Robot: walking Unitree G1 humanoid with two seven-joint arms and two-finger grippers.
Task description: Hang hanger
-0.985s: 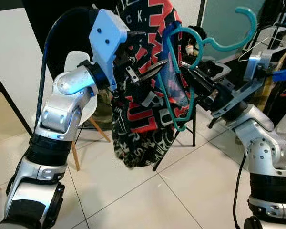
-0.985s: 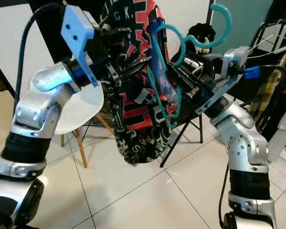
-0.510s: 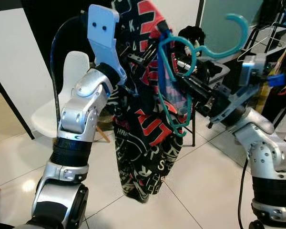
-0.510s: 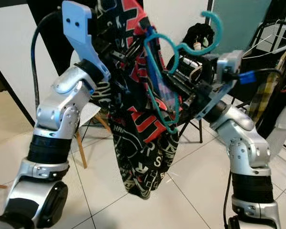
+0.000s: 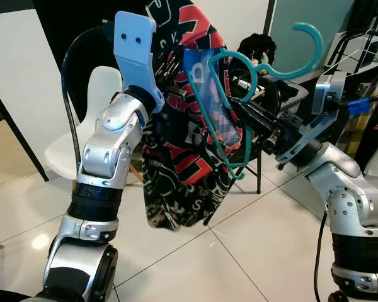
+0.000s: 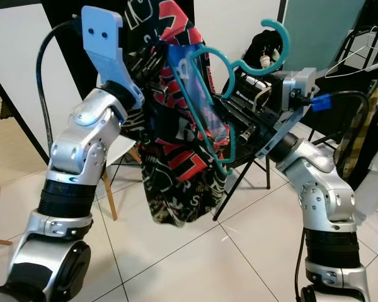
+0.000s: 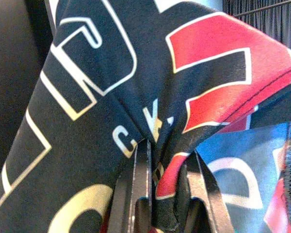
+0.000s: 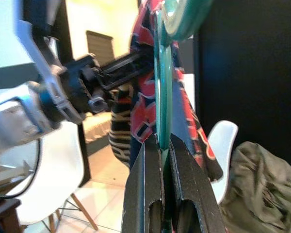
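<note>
Hanger (image 5: pixel 239 100) teal. Shirt (image 5: pixel 183 170) black, red and cream lettering, blue lining. Chair (image 5: pixel 97 107) white.

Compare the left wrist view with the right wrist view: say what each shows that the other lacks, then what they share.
Left wrist view: the left gripper, jaws shut on a fold of the printed garment, seen close up.

Right wrist view: the right gripper, jaws shut on the teal hanger, plus the left arm, a white chair and an olive cloth heap.

Both: the black, red and cream garment.
</note>
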